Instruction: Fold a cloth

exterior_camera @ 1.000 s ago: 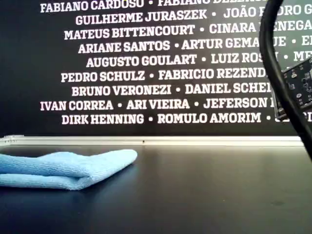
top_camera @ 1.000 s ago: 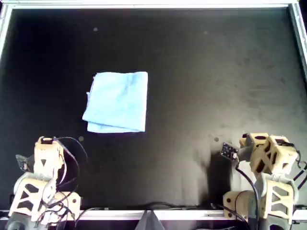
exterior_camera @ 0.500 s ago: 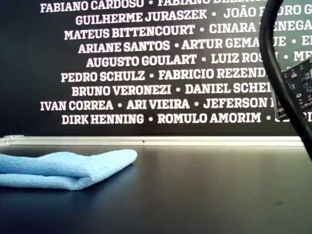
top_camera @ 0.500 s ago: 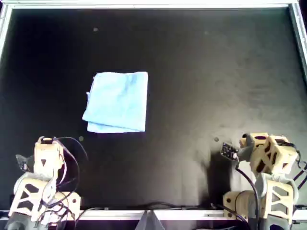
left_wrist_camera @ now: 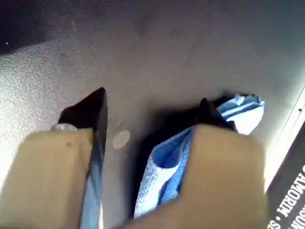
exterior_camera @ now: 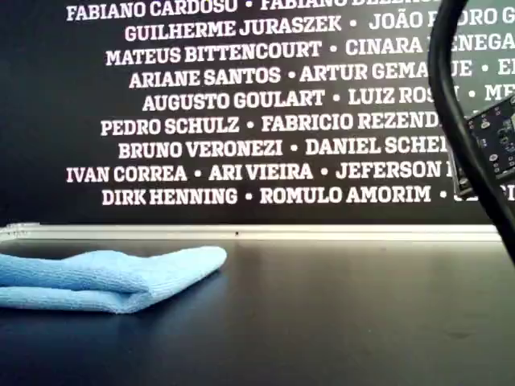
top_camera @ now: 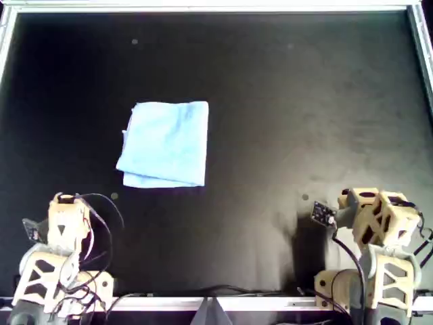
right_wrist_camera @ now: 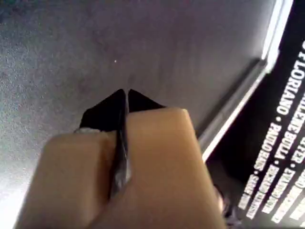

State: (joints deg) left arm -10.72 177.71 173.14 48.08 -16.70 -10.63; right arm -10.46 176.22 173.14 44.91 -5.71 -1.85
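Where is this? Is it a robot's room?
Probably a robot lab or demo booth: two arms sit at a framed black table, one blue cloth lies on it, and a wall of printed names stands behind.

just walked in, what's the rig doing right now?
Nothing is being handled. The cloth lies folded in layers on the black table, toward the overhead view's left, with no arm touching it. Both arms sit pulled back at the overhead view's bottom edge. The left end effector is open and holds nothing, with the cloth ahead of it. The right end effector is shut on nothing, over bare table. The fold looks done, or the rig is between folds.
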